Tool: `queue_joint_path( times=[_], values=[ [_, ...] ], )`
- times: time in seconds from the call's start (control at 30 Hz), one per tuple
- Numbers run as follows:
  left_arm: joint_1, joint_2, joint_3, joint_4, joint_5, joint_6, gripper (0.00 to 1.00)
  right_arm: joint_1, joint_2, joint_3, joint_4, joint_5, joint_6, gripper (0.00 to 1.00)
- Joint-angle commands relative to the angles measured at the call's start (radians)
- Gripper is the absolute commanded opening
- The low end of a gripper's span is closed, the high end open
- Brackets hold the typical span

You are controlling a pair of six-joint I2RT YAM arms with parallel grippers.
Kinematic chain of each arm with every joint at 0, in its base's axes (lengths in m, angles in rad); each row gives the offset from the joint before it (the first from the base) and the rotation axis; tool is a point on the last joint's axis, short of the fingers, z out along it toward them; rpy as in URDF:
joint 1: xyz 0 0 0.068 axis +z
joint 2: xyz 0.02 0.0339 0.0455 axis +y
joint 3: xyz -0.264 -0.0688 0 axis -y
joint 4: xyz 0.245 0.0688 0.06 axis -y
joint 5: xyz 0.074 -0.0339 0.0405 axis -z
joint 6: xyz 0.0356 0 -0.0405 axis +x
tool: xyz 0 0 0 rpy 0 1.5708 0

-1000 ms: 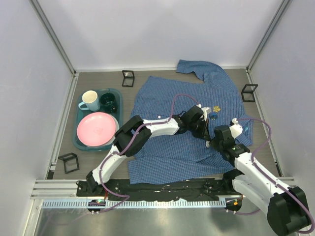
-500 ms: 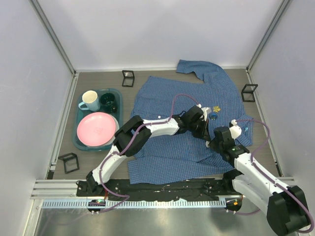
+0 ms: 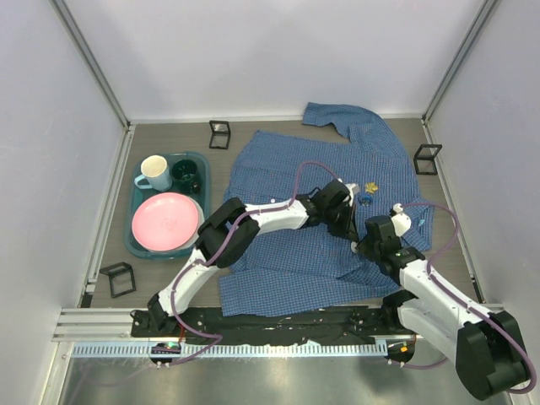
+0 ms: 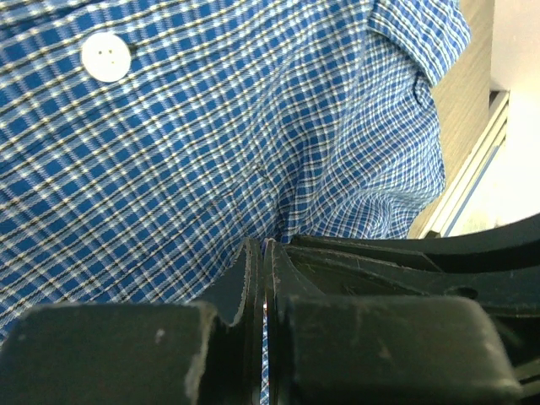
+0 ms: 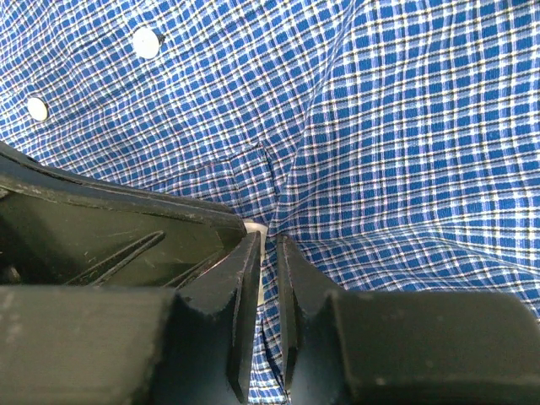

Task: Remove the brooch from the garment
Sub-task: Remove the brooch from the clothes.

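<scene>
Left gripper (image 4: pixel 264 245) is closed at the round white piece on the shirt, right gripper (image 5: pixel 270 240) part open beside it.
Left jaws are pressed flat on the cloth; right jaws keep a narrow cloth-filled gap. Just beyond, a yellow piece (image 3: pixel 371 186) and a blue piece (image 3: pixel 365 201) sit on the shirt; which of the three pieces is the brooch is unclear. The shirt lies spread on the tabletop (image 3: pixel 169 139). At far left, a tray (image 3: pixel 132 229) holds a pink plate (image 3: pixel 165 221), a white cup (image 3: pixel 153 172) and a green cup (image 3: pixel 186 175).

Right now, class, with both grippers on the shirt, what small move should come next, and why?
Probably close the right gripper on the white piece while the left gripper holds its pinch. Both appear to work at the round white piece; it lies right at their fingertips in the top view.
</scene>
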Motion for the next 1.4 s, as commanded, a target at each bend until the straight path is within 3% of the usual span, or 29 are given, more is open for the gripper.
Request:
queue_joint_path(
  times=[0.0, 0.3, 0.63, 1.17, 1.37],
  values=[
    [-0.021, 0.007, 0.076, -0.027, 0.01, -0.127, 0.0, 0.026, 0.046, -0.016, 0.051, -0.104, -0.024, 0.22],
    [-0.021, 0.039, 0.134, -0.056, 0.009, -0.249, 0.0, 0.1, 0.074, 0.01, 0.024, -0.033, -0.022, 0.22],
    [-0.019, 0.054, 0.159, -0.046, 0.01, -0.326, 0.0, 0.264, 0.167, 0.024, 0.012, 0.074, 0.057, 0.19],
    [-0.002, 0.035, 0.122, -0.144, -0.118, -0.118, 0.0, 0.278, -0.035, 0.015, -0.105, 0.086, 0.112, 0.19],
    [-0.01, 0.005, 0.088, -0.142, -0.193, -0.027, 0.0, 0.277, -0.144, 0.099, -0.306, 0.283, 0.198, 0.24]
  ],
)
